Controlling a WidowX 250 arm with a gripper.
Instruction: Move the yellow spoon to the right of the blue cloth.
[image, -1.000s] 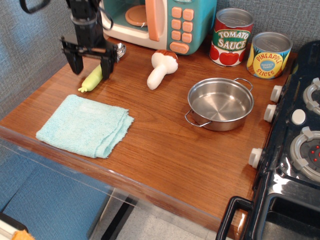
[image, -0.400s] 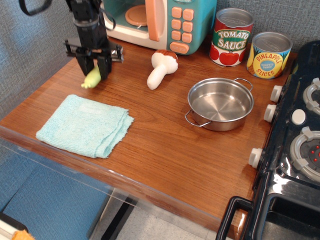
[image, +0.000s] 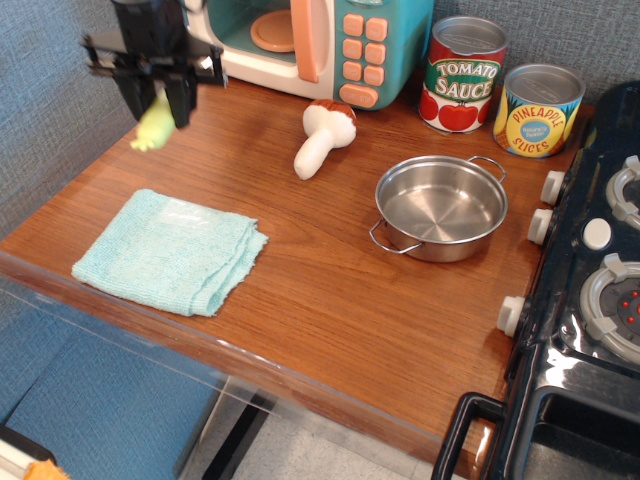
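My gripper (image: 158, 108) is at the back left, raised above the table, shut on the yellow spoon (image: 153, 128). The spoon's pale yellow-green handle hangs out below the fingers, tilted down to the left; its silver bowl is hidden by the gripper. The blue cloth (image: 170, 250), a light aqua folded towel, lies flat near the front left edge, below and a little right of the gripper.
A toy microwave (image: 320, 45) stands at the back. A white-stemmed mushroom (image: 322, 140) lies right of the gripper. A steel pot (image: 440, 207) sits mid-right, two cans (image: 462, 75) behind it. A black stove (image: 590, 290) fills the right side.
The gripper closed on the spoon's handle, then lifted it off the table and carried it up and to the left.
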